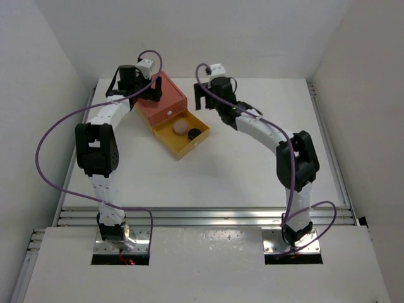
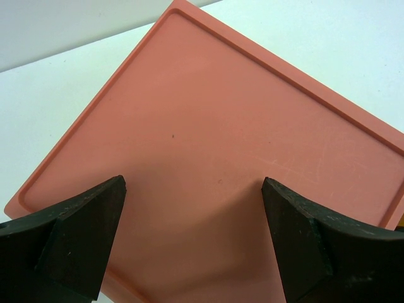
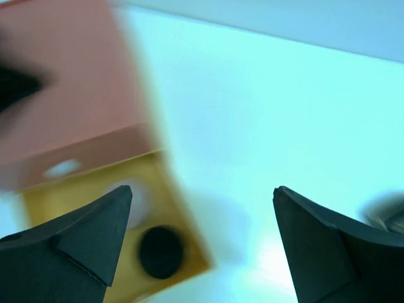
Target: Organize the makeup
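Top external view: left end effector, jaws spread wide and holding nothing, directly over the orange box; right end effector, jaws likewise apart and holding nothing, over the white surface just right of that box. Yellow drawer, pulled out, lies near-left of the right end effector and contains a round peach-pink compact and a black round disc, side by side.
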